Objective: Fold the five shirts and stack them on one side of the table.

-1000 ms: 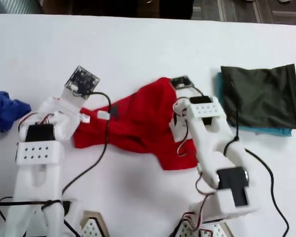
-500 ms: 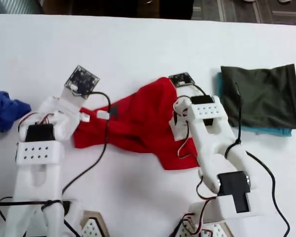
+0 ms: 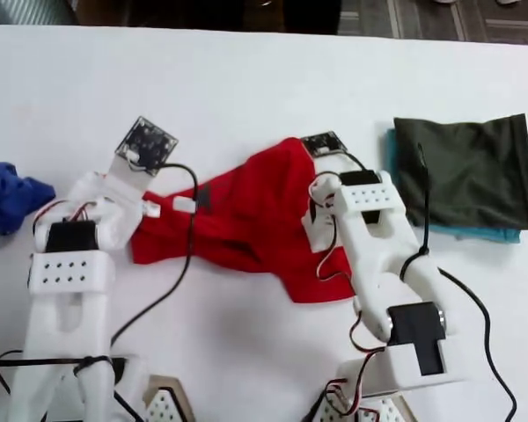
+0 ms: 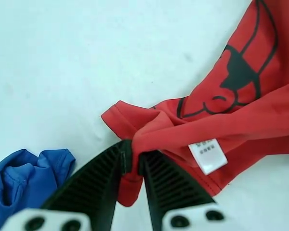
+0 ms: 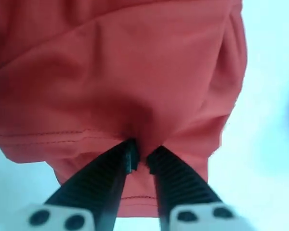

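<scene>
**A:** Fingers (image 4: 101, 180) of the left gripper (image 4: 133, 161): what have they got?

**B:** They're clamped together on a bunched corner of the red shirt (image 3: 246, 220), just beside its white label (image 4: 208, 155). The right gripper (image 5: 142, 161) is pinched on a fold of the same shirt, close to a stitched hem (image 5: 62, 134).

**A:** Where does the shirt lie?

**B:** Rumpled in the middle of the tabletop (image 3: 246, 79), with the left arm at its left end and the right arm at its right edge.

**A:** Why a grip at each end?

**B:** My guess is control. Loose cloth sags from a single pinch. With two opposite holds the arms can draw it taut and flat, or carry one edge across for a fold.

**A:** And around it?

**B:** To the right, near the right arm, a folded dark shirt (image 3: 466, 171) sits on a teal shirt (image 3: 475, 234), whose edge peeks out at the near side. That looks like the chosen stacking side. At the far left edge lies a crumpled blue shirt (image 3: 9, 198), apart from the red one and apparently waiting its turn.

**A:** So how far along?

**B:** I'd say two are stacked, the red one is in hand and not yet folded, and the blue one is untouched.
</scene>
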Controlling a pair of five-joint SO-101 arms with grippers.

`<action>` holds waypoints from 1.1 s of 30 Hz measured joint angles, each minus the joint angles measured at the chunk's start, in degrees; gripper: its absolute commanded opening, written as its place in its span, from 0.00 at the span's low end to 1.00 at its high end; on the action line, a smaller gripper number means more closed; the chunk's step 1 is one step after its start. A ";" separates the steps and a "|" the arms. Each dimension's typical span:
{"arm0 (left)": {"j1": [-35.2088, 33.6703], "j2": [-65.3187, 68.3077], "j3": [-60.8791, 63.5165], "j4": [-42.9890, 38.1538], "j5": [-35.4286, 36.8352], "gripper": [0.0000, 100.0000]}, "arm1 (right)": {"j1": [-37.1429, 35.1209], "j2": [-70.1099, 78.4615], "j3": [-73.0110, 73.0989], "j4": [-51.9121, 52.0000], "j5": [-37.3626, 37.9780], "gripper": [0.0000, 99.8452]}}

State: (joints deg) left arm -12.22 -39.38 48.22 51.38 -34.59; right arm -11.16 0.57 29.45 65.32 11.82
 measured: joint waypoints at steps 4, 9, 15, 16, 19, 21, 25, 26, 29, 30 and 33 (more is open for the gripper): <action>0.00 0.00 0.00 0.00 0.00 0.03 | 0.00 -2.81 -0.18 0.00 2.11 0.02; 0.00 0.00 0.00 0.00 0.00 0.03 | -0.18 -10.64 -1.58 0.00 3.87 0.02; 0.00 0.00 0.00 0.00 0.00 0.03 | -0.26 -10.99 -1.58 1.14 3.96 0.02; 0.00 0.00 0.00 0.00 0.00 0.03 | -0.26 -9.93 -1.58 1.14 3.96 0.02; 0.00 0.00 0.00 -0.79 0.00 0.03 | -0.09 -5.01 -1.58 -1.32 3.96 0.07; -0.09 0.00 0.00 -1.05 0.00 0.03 | -0.09 -1.67 -1.58 -3.16 3.96 0.13; -1.32 0.00 0.00 -1.05 0.00 0.03 | -0.09 0.53 -1.58 -2.99 3.96 0.13; -1.58 0.00 0.00 -1.05 0.00 0.03 | -0.09 0.35 -1.58 -2.46 3.96 0.12; -2.02 0.00 0.00 -1.05 0.00 0.03 | -0.09 -2.81 -1.58 -1.05 6.24 0.12; -1.93 0.00 0.00 -1.05 0.00 0.03 | -0.18 -4.66 -1.58 -0.53 7.30 0.13; -1.85 0.00 0.00 -1.05 0.00 0.03 | -0.70 -8.00 -1.58 2.20 8.97 0.15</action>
State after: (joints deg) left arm -14.07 -39.38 48.22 50.33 -34.59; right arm -11.87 -7.43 27.87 67.52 20.79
